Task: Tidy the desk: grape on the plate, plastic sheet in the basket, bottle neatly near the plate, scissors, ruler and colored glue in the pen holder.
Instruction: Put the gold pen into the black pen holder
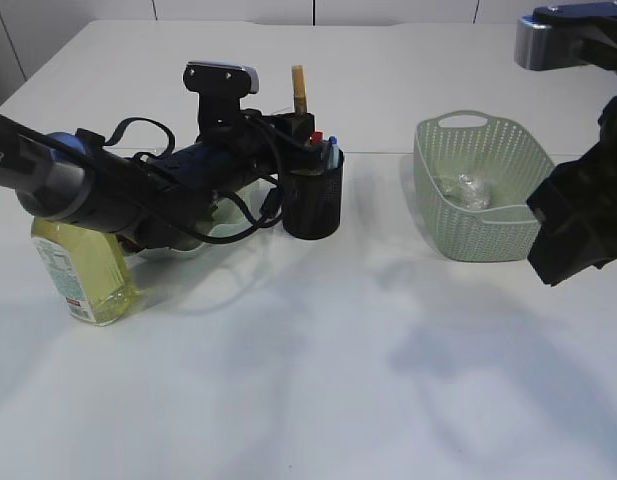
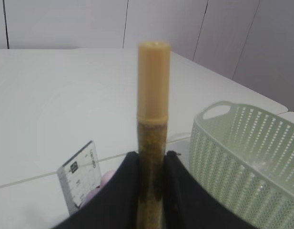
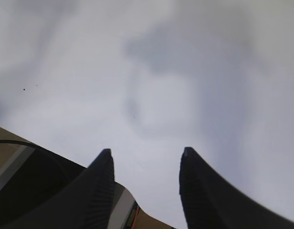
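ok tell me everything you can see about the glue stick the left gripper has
The colored glue is a slim tube, with a pale tan, matte plastic cap above a darker, speckled brown body. It stands upright, clamped between the left gripper fingers, over the black pen holder. Its lower end is hidden.

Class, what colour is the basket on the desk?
Pale green basket, with a perforated weave pattern; clearest in the exterior view.

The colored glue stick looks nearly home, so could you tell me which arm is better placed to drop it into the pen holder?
Left. Its tool already grips the colored glue right above the pen holder; the right tool is open, empty, far away.
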Tool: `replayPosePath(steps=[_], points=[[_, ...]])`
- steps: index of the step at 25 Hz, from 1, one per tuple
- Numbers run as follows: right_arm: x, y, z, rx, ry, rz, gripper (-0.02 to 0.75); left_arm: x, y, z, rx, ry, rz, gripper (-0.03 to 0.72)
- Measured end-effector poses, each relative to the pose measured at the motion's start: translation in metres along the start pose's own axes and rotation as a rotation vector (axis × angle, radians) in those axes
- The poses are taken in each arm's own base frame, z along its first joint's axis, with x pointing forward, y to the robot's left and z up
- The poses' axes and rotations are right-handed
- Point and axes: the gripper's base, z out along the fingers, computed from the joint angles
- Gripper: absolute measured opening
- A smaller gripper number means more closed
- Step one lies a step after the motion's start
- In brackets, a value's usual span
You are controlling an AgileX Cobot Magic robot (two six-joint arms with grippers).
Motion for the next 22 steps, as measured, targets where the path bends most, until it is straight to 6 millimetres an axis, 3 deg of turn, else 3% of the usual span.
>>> replayPosePath(steps=[9, 18, 22], points=[[0.000, 0.000, 0.000, 0.000, 0.000, 0.000, 0.364, 0.002, 0.000, 0.000, -0.005, 0.019, 0.000, 0.265], [0.000, 0.000, 0.000, 0.000, 0.000, 0.000, 0.364, -0.001, -0.001, 0.000, 0.001, 0.022, 0.009, 0.283], [0.000, 0.000, 0.000, 0.000, 0.000, 0.000, 0.364, -0.022, -0.008, -0.005, 0.031, 0.034, 0.063, 0.284]])
